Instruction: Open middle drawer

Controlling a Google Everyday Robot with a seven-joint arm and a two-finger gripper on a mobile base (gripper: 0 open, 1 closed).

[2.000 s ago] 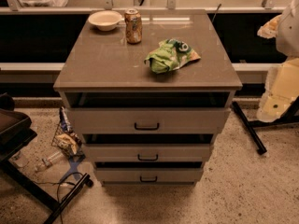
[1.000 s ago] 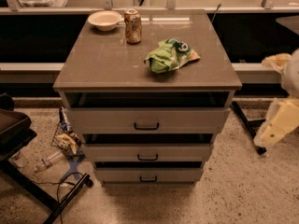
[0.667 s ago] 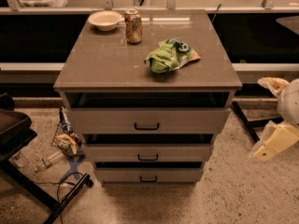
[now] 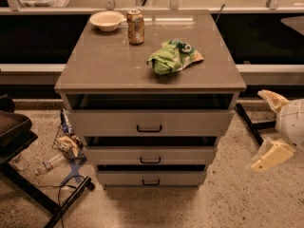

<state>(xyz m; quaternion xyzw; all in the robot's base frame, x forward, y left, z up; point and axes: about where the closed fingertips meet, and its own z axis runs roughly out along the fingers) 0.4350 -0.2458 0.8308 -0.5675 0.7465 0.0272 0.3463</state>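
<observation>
Gripper [image 4: 259,131] low beside desk [image 4: 104,65], to its right and apart from it, fingers [image 4: 271,156] spread wide, holding nothing, middle drawer [image 4: 185,155] between top drawer [image 4: 104,122] and lowest drawer [image 4: 180,177], bowl [image 4: 107,20], can [image 4: 136,26], green bag [image 4: 173,56] on desk.

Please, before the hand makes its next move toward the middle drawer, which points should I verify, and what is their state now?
1. The middle drawer is found, second of three fronts: ok.
2. Its handle shows, nothing covers it: ok.
3. The hand faces the handle: not ok; it hangs low at the picture's right edge, apart from the cabinet.
4. The hand's readiness to grasp: cannot tell.
5. The floor clutter lies left of the cabinet, off the hand's path: ok.
</observation>
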